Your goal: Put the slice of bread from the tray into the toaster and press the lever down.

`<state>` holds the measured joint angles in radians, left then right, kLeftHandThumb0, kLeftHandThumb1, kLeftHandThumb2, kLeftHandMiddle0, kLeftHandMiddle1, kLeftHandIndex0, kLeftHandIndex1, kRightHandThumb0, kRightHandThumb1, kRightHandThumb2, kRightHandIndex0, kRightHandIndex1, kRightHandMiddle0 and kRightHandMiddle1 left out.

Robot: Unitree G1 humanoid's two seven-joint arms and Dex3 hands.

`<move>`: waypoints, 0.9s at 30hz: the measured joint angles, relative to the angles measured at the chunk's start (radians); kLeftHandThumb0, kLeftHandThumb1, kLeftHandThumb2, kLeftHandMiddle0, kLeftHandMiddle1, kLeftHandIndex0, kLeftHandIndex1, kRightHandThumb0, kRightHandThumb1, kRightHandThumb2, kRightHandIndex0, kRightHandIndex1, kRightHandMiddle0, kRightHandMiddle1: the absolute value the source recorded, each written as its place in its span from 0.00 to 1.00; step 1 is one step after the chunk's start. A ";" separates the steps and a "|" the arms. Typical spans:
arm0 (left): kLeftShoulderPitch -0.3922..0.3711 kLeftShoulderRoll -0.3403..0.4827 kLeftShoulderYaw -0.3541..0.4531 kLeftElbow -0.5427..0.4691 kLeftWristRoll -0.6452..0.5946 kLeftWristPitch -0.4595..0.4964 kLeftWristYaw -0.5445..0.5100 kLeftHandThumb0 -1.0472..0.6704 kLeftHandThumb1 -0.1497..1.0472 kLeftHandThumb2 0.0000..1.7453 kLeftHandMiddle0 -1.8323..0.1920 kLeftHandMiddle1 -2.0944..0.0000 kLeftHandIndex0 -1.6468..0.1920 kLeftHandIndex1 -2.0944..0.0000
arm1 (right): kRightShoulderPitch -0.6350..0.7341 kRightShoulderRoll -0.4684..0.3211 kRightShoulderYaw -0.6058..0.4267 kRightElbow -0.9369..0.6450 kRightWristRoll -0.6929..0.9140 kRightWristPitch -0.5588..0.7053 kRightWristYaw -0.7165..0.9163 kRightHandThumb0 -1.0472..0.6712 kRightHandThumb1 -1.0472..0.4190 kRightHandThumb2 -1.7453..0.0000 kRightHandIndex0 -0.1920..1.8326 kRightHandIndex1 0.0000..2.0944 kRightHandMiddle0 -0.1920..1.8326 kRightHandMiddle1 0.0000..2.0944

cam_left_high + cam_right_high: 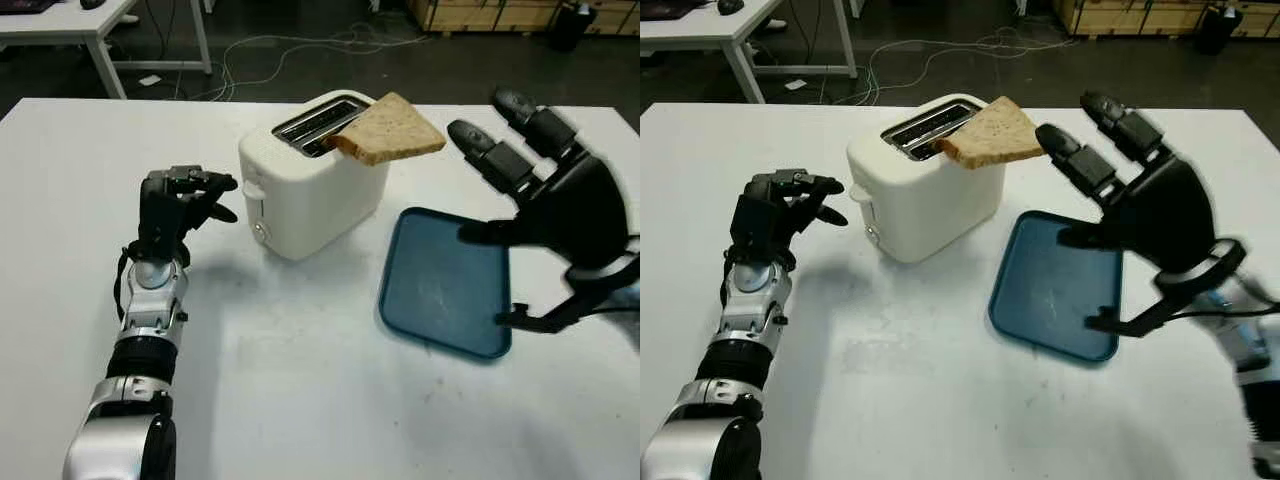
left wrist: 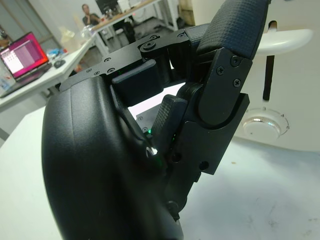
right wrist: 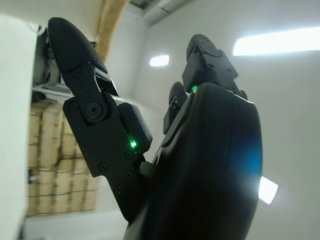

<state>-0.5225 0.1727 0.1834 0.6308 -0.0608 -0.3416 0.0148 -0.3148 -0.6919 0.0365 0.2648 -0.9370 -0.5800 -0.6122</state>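
A white toaster (image 1: 310, 190) stands mid-table with its lever (image 1: 253, 187) on the left end, up. The brown slice of bread (image 1: 390, 132) lies tilted on the toaster's top: one corner is over the slot and the rest sticks out to the right. My right hand (image 1: 492, 150) is open just right of the bread, above the blue tray (image 1: 440, 285), and does not touch the slice. My left hand (image 1: 200, 195) hovers left of the toaster, fingers curled on nothing, close to the lever (image 2: 285, 37).
The tray lies flat to the right of the toaster. White table stretches in front and to the left. Beyond the far edge are floor cables (image 1: 290, 50), a white desk (image 1: 70, 20) and cartons (image 1: 480, 12). A person (image 2: 90, 15) sits far off by a laptop (image 2: 22, 55).
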 measured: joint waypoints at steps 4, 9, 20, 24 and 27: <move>0.000 -0.001 0.000 0.000 0.000 0.000 0.000 0.00 0.81 0.00 0.13 0.68 0.04 0.84 | -0.053 0.079 0.052 0.114 -0.011 0.036 -0.084 0.20 0.18 1.00 0.19 0.02 0.20 0.01; 0.000 -0.001 0.001 0.000 0.000 0.000 0.001 0.00 0.82 0.00 0.13 0.68 0.04 0.84 | -0.118 0.136 0.067 0.217 0.068 0.027 -0.094 0.27 0.17 1.00 0.21 0.03 0.22 0.02; 0.000 -0.001 -0.001 0.000 0.000 0.000 0.001 0.00 0.82 0.00 0.13 0.68 0.04 0.84 | -0.266 0.147 0.107 0.379 0.096 0.000 -0.205 0.32 0.26 1.00 0.28 0.04 0.29 0.03; 0.000 -0.001 -0.001 0.001 0.000 0.000 0.001 0.00 0.81 0.00 0.13 0.68 0.04 0.83 | -0.341 0.142 0.126 0.449 0.098 -0.012 -0.221 0.35 0.25 1.00 0.32 0.06 0.34 0.04; 0.001 -0.002 -0.001 0.001 0.000 0.001 0.001 0.00 0.81 0.00 0.13 0.68 0.04 0.83 | -0.401 0.137 0.158 0.526 0.099 -0.040 -0.222 0.38 0.29 1.00 0.36 0.07 0.38 0.05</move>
<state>-0.5219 0.1708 0.1823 0.6315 -0.0609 -0.3411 0.0155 -0.7153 -0.5547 0.1941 0.7913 -0.8381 -0.6203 -0.8343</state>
